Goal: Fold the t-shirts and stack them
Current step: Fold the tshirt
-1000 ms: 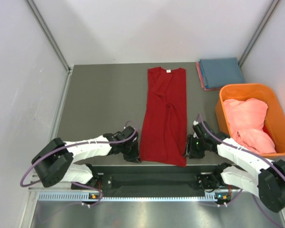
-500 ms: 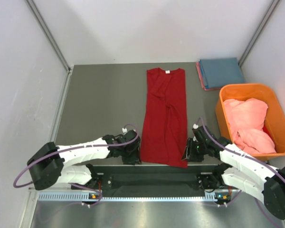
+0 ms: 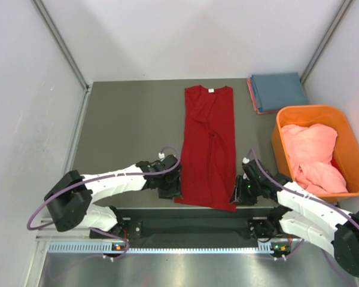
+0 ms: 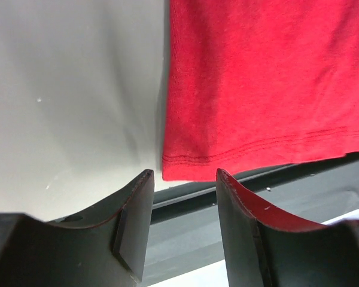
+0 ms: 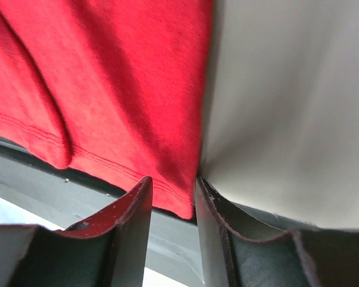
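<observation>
1. You are looking at the deep red t-shirt [image 3: 209, 146] lying flat on the table [image 3: 125, 131]. Its long axis is running from the top centre of the frame down to the bottom centre.
2. Your left end effector [image 3: 172, 190] is sitting at the hem's lower-left corner, jaws parted and gripping nothing (the corner is lying just ahead of the gap).
3. Your right end effector [image 3: 236, 194] is sitting at the lower-right corner, jaws narrowly parted, with cloth lying at the tips and seemingly unclamped.
4. Each arm is sitting nearest its own corner, so both are probably needing to pinch together.
</observation>
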Robot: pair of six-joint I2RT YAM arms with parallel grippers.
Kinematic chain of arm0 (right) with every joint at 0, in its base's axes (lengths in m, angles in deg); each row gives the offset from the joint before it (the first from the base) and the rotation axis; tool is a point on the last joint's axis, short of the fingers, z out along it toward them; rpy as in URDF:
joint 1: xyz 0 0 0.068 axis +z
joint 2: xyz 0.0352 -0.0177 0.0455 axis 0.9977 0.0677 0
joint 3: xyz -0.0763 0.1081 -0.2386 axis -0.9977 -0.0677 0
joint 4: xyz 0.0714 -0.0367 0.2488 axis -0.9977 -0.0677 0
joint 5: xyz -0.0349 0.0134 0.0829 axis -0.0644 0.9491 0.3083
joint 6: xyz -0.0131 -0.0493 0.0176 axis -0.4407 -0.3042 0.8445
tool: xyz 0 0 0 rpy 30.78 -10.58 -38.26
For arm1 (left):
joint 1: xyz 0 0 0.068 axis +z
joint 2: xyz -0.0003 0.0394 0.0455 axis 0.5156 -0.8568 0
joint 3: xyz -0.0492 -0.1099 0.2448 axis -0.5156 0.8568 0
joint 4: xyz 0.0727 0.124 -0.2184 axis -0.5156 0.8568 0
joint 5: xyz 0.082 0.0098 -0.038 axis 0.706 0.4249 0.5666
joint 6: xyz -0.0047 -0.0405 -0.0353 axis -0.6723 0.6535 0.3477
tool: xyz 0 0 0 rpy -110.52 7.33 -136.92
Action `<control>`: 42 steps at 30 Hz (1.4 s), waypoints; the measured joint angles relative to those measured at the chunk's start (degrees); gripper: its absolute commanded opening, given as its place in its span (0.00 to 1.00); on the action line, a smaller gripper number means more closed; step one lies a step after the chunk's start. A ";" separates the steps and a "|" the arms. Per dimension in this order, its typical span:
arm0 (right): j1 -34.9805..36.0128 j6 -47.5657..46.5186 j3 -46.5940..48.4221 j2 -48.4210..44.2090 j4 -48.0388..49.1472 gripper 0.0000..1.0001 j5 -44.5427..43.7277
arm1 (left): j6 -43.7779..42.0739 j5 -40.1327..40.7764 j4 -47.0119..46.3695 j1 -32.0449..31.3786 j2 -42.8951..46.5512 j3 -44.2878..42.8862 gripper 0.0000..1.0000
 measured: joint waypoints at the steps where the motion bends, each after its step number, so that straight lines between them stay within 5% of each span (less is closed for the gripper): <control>1: 0.09 0.00 -0.04 -0.39 -0.50 0.28 -0.15 | -0.13 -0.44 -0.11 0.00 -0.85 0.00 0.50; 5: 0.20 -0.07 -1.18 -2.58 -2.25 0.00 -0.72 | -0.33 -2.40 -1.55 0.00 -3.50 0.17 0.45; 7: 0.24 0.31 -1.44 -3.76 -3.08 0.00 -1.14 | -0.33 -3.17 -2.54 0.00 -4.26 0.48 0.38; 12: 0.28 0.44 -1.44 -8.28 -5.68 0.00 -2.54 | 0.15 -5.18 -4.31 0.00 -4.90 1.03 0.00; 30: 0.31 0.28 4.90 -13.40 -16.11 0.00 -10.32 | 5.51 -8.57 -12.02 -4.37 -3.15 5.29 0.00; 42: 0.31 -1.75 7.26 -9.31 -14.53 0.00 -11.56 | 5.29 -8.35 -11.15 -4.48 -4.09 1.20 0.00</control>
